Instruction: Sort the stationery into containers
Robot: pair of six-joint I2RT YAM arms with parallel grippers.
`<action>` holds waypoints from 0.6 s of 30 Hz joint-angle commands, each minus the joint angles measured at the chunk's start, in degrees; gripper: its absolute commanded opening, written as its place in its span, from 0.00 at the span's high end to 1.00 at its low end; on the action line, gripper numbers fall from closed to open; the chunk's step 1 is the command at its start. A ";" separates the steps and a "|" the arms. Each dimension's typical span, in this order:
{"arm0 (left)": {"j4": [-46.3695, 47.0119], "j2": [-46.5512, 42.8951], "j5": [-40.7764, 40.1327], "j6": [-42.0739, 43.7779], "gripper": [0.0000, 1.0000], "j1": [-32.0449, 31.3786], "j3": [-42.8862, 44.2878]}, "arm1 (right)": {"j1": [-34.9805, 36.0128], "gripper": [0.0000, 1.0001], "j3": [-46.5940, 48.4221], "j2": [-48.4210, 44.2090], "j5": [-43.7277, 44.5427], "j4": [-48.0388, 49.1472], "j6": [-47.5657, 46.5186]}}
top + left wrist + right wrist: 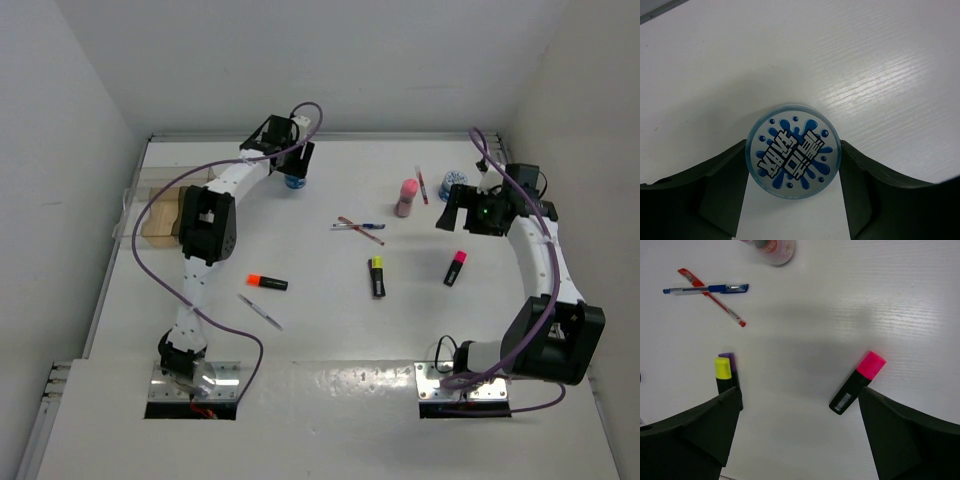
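Note:
My left gripper (291, 163) reaches to the far middle of the table. In the left wrist view (794, 150) its fingers press both sides of a small round jar (793, 158) with a blue splash lid. The jar also shows in the top view (295, 181). My right gripper (463, 214) is open and empty above the table. In its wrist view (797, 395) a pink-capped highlighter (857, 382) lies by the right finger and a yellow-capped one (722, 372) by the left. The tan organiser box (158, 227) stands at the far left, partly hidden by my left arm.
A pink bottle (405, 197), a red pen (421, 185) and a second speckled jar (456, 180) stand far right. Crossed blue and red pens (358, 228) lie mid-table. An orange-capped highlighter (267, 282) and a silver pen (260, 311) lie near left.

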 commanded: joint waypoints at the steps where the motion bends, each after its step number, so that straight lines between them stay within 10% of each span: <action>1: -2.47 -4.60 -1.03 1.08 0.57 0.68 1.47 | -0.17 0.01 2.55 0.07 -1.10 1.01 0.22; 10: -14.24 -20.24 1.61 0.99 0.87 6.30 2.97 | 0.53 0.02 3.07 0.24 -2.69 0.30 -0.83; 18: -19.34 -38.79 1.09 -2.26 0.93 19.90 -12.84 | 2.64 0.02 5.27 1.64 -3.39 0.39 -1.01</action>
